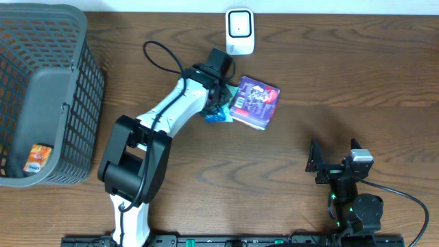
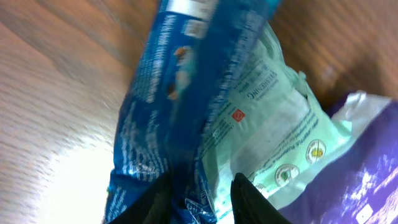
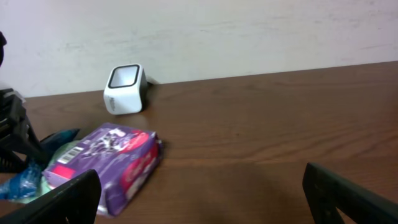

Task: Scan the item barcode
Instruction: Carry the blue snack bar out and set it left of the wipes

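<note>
My left gripper (image 1: 223,96) reaches over a small pile of packets in front of the white barcode scanner (image 1: 240,31). Its wrist view shows a blue crinkled packet (image 2: 174,106) lying over a mint-green packet (image 2: 267,124), with a purple packet (image 2: 367,168) at the right. The two black fingers (image 2: 152,202) stand a little apart astride the blue packet's lower edge, with a gap at the right finger. The purple packet (image 1: 255,103) lies flat, and a barcode (image 3: 71,152) shows on its near end. My right gripper (image 1: 336,161) rests open and empty near the front right.
A grey mesh basket (image 1: 41,41) stands at the far left with an orange packet (image 1: 38,158) inside. The scanner (image 3: 126,88) sits against the back wall. A black cable loops behind the left arm.
</note>
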Controlling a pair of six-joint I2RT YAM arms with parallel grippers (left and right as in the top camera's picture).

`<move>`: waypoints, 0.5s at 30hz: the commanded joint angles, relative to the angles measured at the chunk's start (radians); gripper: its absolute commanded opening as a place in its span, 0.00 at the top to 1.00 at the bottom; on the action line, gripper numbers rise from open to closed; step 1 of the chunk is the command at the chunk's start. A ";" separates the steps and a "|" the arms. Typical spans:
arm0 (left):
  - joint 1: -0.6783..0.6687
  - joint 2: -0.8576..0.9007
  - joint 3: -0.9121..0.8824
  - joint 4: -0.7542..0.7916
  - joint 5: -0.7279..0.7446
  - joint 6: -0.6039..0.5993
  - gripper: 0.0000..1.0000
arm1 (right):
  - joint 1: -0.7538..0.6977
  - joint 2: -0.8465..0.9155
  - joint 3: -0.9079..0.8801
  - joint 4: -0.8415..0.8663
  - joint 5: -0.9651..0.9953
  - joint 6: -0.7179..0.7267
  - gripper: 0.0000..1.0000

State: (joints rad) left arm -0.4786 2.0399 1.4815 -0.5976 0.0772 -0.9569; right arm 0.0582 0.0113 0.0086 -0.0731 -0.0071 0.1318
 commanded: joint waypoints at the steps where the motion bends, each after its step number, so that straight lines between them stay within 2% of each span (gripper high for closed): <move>1: 0.016 -0.061 0.046 -0.035 0.045 0.019 0.67 | -0.004 -0.006 -0.003 -0.002 -0.002 -0.010 0.01; 3: 0.033 -0.116 0.061 -0.059 0.044 0.062 0.62 | -0.004 -0.006 -0.003 -0.002 -0.002 -0.010 0.01; 6: 0.068 -0.229 0.063 -0.080 0.043 0.131 0.44 | -0.004 -0.006 -0.003 -0.002 -0.003 -0.010 0.01; 7: 0.087 -0.282 0.063 -0.087 0.043 0.177 0.34 | -0.004 -0.006 -0.003 -0.002 -0.002 -0.010 0.01; 8: 0.102 -0.316 0.063 -0.096 0.042 0.208 0.17 | -0.004 -0.006 -0.003 -0.002 -0.002 -0.010 0.01; 9: 0.130 -0.375 0.063 -0.111 0.043 0.244 0.11 | -0.004 -0.006 -0.003 -0.002 -0.002 -0.010 0.01; 13: 0.283 -0.588 0.063 -0.164 0.041 0.388 0.10 | -0.004 -0.006 -0.003 -0.002 -0.002 -0.010 0.01; 15: 0.407 -0.682 0.063 -0.173 0.004 0.433 0.10 | -0.004 -0.006 -0.003 -0.002 -0.002 -0.010 0.01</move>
State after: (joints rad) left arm -0.2192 1.4757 1.5318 -0.7521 0.1234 -0.6724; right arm 0.0582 0.0113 0.0086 -0.0734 -0.0071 0.1318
